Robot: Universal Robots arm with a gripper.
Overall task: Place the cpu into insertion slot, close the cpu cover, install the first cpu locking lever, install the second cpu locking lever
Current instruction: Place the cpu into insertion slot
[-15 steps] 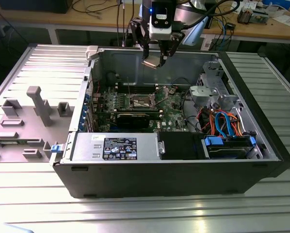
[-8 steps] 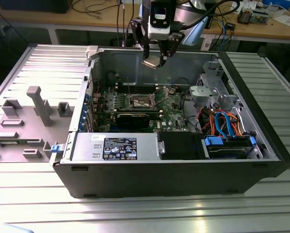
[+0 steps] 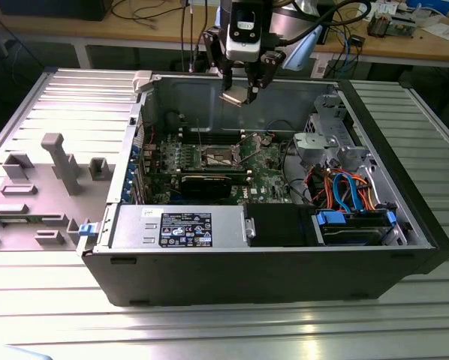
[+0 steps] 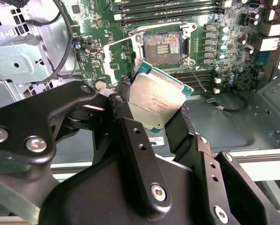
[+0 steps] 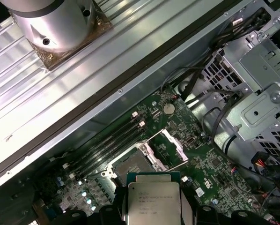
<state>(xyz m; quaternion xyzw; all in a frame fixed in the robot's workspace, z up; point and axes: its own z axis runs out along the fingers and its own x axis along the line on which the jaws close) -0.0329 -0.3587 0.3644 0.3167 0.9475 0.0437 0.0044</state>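
CPU (image 4: 158, 101) is clamped by two opposite edges between the black fingers of the tool (image 3: 245, 81), metal lid facing the wrist cameras. It hangs in the air above the open computer case (image 3: 247, 262), level with the case's upper wall in the exterior view and well apart from the board below.

It looks light, thin and stiff. The smooth lid would likely slip under a flat press, and I judge the green edge and contact side to be fragile, so the edge grip used here seems the right hold.

The case lies on its side on the ribbed tabletop (image 3: 284, 330). It holds the green motherboard (image 3: 262, 169), a grey power supply (image 3: 179, 225), a drive cage (image 3: 333, 142) and orange and blue cables (image 3: 345, 187). On the board the insertion slot (image 4: 162, 45) is bare. The cpu cover (image 5: 175, 143) is swung up beside it. A thin wire near the socket (image 4: 196, 77) may be a locking lever, though I cannot be sure.
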